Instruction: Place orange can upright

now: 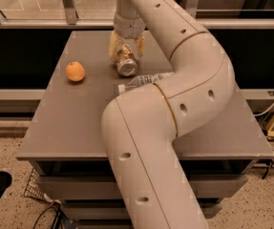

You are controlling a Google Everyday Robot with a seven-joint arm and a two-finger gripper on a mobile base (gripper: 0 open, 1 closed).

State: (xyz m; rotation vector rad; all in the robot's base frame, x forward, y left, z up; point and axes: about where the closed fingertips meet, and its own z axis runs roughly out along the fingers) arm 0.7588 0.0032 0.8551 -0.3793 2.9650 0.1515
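Observation:
The orange can lies on its side at the back of the grey table, its shiny silver end facing the camera. My gripper reaches down from above, right over the can. One finger is on each side of the can, but the jaws are not yet shut on it. The can still rests on the table top. The far part of the can is hidden by the gripper.
A round orange fruit sits left of the can. A clear plastic bottle lies just in front of the can, partly hidden by my arm. The arm covers the table's middle and right. A railing runs behind the table.

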